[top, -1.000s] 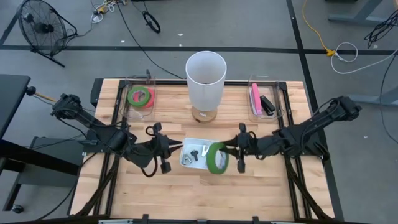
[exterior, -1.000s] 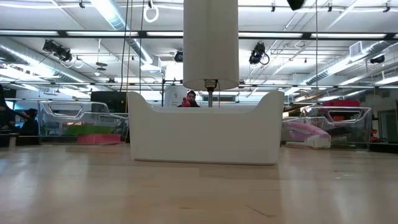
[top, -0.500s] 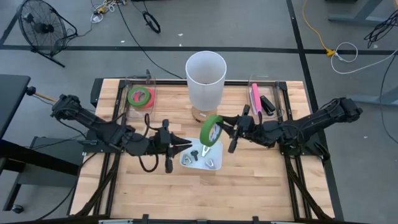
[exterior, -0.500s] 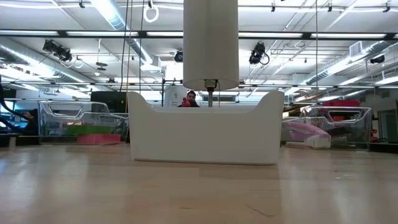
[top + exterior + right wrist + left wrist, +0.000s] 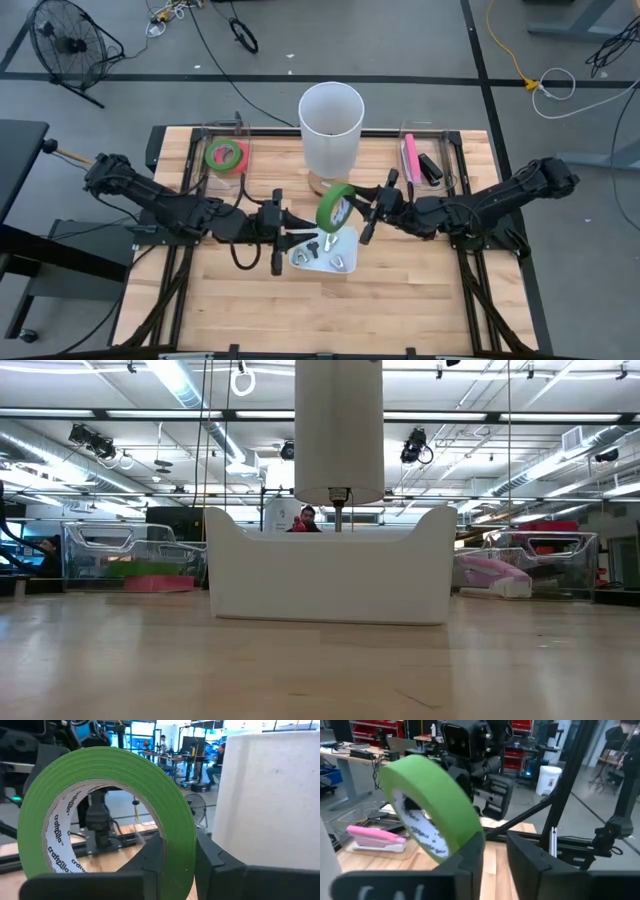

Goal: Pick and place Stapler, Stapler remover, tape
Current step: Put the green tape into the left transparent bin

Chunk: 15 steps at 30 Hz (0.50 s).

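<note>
A: What is the right tool (image 5: 362,212) doing?

B: It is clamped on the rim of the green tape roll (image 5: 337,207), fingers (image 5: 156,851) pinched either side of the band. It holds the roll in the air above the white tray (image 5: 345,266), just at the 6 o'clock side of the tall white cylinder (image 5: 331,128).

A: And the left tool (image 5: 296,238)?

B: It hovers near the tray's 9 o'clock edge, fingers (image 5: 470,857) only a little apart and holding nothing that I can see. The roll is right ahead of it.

A: Which step is this?

B: The tape is in transit, I judge. A second tape roll (image 5: 226,155) lies in the clear bin at 10 o'clock, and the pink stapler (image 5: 410,158) in the bin at 2 o'clock.

A: Next?

B: Probably handing the roll to the left tool in the air, then easing the right fingers apart. The left tool stands close, so the path needs care.
</note>
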{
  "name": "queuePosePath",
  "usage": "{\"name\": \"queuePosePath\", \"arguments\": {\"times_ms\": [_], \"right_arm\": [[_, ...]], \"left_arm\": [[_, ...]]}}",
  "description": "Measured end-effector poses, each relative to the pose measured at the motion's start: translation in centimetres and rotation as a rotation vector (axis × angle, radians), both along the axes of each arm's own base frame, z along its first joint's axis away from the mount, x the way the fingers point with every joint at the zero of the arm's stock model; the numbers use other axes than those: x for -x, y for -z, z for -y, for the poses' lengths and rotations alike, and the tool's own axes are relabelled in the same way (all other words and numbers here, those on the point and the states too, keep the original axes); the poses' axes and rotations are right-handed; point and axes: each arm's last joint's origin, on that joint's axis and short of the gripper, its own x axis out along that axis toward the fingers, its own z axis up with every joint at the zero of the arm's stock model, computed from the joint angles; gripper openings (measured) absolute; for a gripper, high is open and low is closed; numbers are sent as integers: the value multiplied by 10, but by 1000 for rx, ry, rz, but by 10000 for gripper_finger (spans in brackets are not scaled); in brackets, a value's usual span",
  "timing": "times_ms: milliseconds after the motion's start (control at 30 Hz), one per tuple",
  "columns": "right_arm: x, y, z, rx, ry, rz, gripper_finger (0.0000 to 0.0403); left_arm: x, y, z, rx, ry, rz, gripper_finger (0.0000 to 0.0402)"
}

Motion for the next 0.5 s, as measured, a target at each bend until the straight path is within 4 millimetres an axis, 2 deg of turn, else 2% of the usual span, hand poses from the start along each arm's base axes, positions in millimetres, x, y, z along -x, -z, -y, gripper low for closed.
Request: {"name": "queuePosePath", "arguments": {"times_ms": [333,500], "right_arm": [[0,-2,5,25,73,8,55],[0,-2,5,23,85,8,55]], "left_arm": [[-6,5,-4,-1,-60,-12,213],[-9,6,-9,-3,-95,-14,255]]}}
